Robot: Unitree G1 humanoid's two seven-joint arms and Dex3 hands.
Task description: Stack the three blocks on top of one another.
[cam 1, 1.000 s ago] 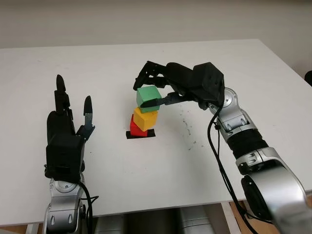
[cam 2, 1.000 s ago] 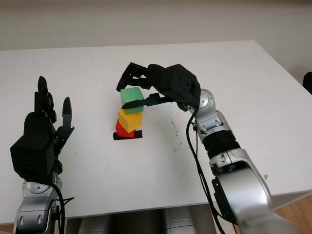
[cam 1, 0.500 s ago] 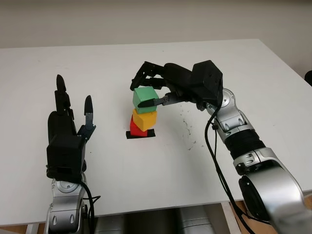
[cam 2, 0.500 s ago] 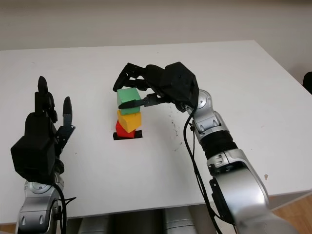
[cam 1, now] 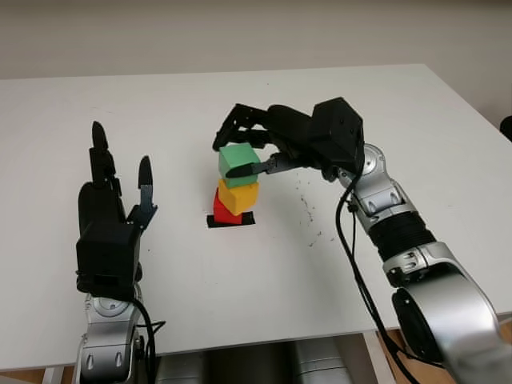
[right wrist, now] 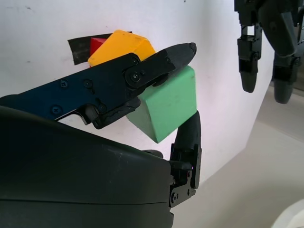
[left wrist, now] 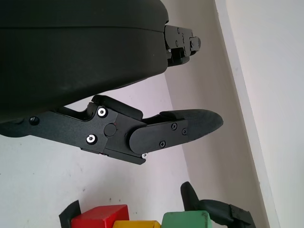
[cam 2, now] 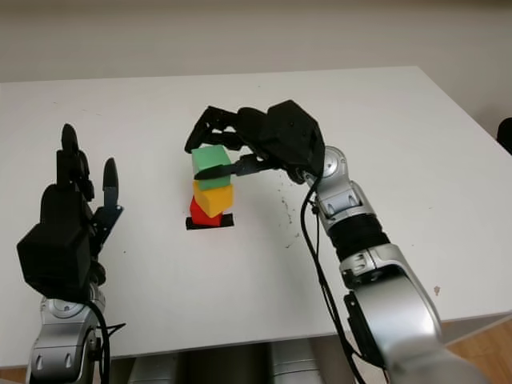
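Observation:
A red block (cam 1: 223,211) sits on a black tape mark (cam 1: 230,222) at the table's middle. A yellow block (cam 1: 238,195) rests on it, turned a little. My right hand (cam 1: 240,152) is shut on a green block (cam 1: 238,163), held on or just above the yellow one; whether they touch I cannot tell. In the right wrist view the thumb (right wrist: 142,71) and a finger (right wrist: 189,142) pinch the green block (right wrist: 168,107) over the yellow block (right wrist: 121,45). My left hand (cam 1: 112,200) is open, held nearly level to the left of the stack.
The white table (cam 1: 264,272) reaches to a far edge against a pale wall. Small dark scuff marks (cam 1: 308,210) lie just right of the stack. The right forearm (cam 1: 384,212) runs diagonally from the bottom right.
The right hand moved the green block very slightly left, keeping it over the yellow block. The left hand has stayed put.

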